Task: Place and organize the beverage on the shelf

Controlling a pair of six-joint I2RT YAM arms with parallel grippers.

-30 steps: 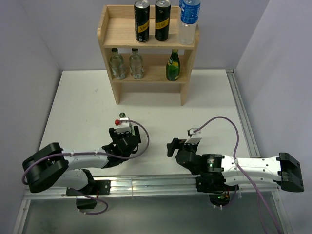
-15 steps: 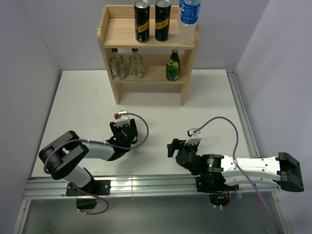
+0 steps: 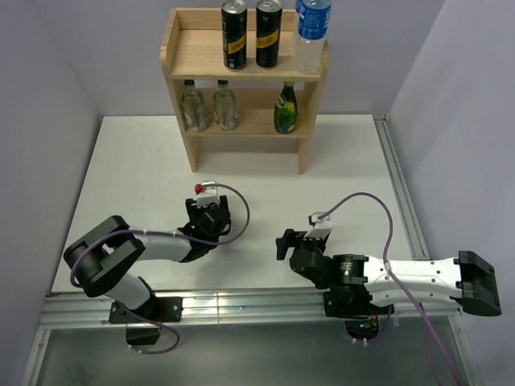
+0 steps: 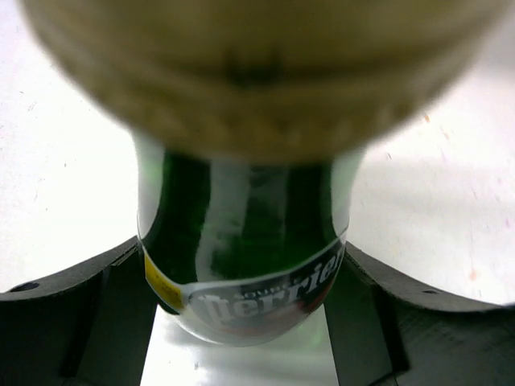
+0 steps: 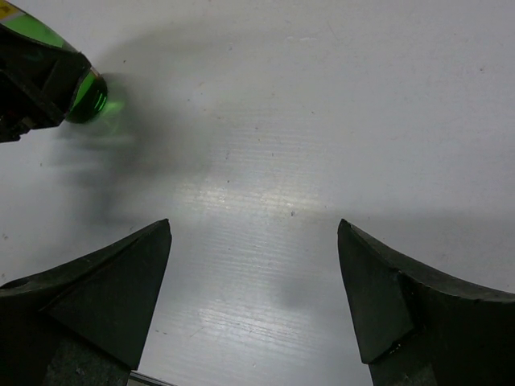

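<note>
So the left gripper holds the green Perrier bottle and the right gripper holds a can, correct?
No: the right gripper is open and empty, as the right wrist view shows. The left gripper does hold the green Perrier bottle.

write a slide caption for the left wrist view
Left claw gripping a green Perrier bottle from both sides, white table behind.

Robot lab cell: white table (image 3: 129, 169), plain grey walls (image 3: 105, 48), aluminium rail (image 3: 241, 301) along edge.
</note>
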